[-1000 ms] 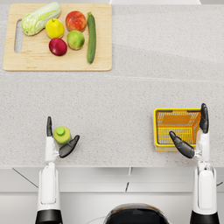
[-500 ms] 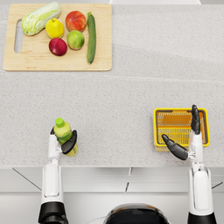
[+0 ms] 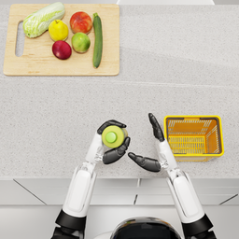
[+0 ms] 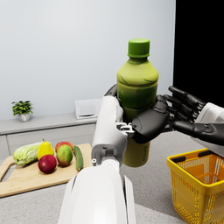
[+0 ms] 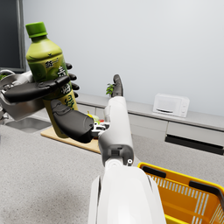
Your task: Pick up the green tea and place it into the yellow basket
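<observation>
The green tea bottle (image 3: 112,137), green with a green cap, stands upright in the air, gripped around its middle by my left hand (image 3: 113,151). The left wrist view shows the bottle (image 4: 137,85) with my left hand's fingers (image 4: 148,124) wrapped around it. My right hand (image 3: 150,154) is open with fingers spread, just right of the bottle, between it and the yellow basket (image 3: 194,118). The right wrist view shows the bottle (image 5: 48,65) close beyond my right hand (image 5: 74,123). The basket (image 5: 192,186) rests on the counter with nothing visible inside.
A wooden cutting board (image 3: 28,69) lies at the far left of the counter, carrying a cabbage (image 3: 43,18), a cucumber (image 3: 97,39) and several fruits. The counter's front edge (image 3: 116,177) runs just below both hands.
My left hand has lifted the bottle off the counter and carried it right, toward the middle. My right hand has moved left from over the basket to beside the bottle.
</observation>
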`<action>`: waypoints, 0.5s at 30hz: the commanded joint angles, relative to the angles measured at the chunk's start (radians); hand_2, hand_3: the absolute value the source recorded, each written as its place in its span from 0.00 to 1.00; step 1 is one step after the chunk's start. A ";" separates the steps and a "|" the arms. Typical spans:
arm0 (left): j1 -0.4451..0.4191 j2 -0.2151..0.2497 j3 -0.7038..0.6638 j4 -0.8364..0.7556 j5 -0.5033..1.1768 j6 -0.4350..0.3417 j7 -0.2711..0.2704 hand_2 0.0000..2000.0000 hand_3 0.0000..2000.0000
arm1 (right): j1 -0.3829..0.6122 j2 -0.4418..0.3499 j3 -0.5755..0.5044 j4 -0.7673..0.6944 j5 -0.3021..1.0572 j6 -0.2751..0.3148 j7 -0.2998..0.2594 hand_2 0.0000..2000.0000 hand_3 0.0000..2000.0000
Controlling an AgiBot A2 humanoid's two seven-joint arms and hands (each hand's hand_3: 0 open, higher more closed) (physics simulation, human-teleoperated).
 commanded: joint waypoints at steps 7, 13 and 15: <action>0.048 0.032 0.230 0.058 0.007 0.052 0.005 1.00 1.00 | 0.167 -0.105 0.059 -0.154 0.106 0.085 0.003 0.00 0.00; 0.053 -0.015 0.263 0.022 0.005 0.011 0.002 0.32 0.84 | 0.175 -0.062 0.085 -0.136 0.113 0.293 0.013 1.00 0.98; 0.024 -0.069 0.294 -0.045 0.005 0.053 0.005 0.00 0.51 | 0.183 -0.055 0.084 -0.149 0.112 0.322 0.013 1.00 1.00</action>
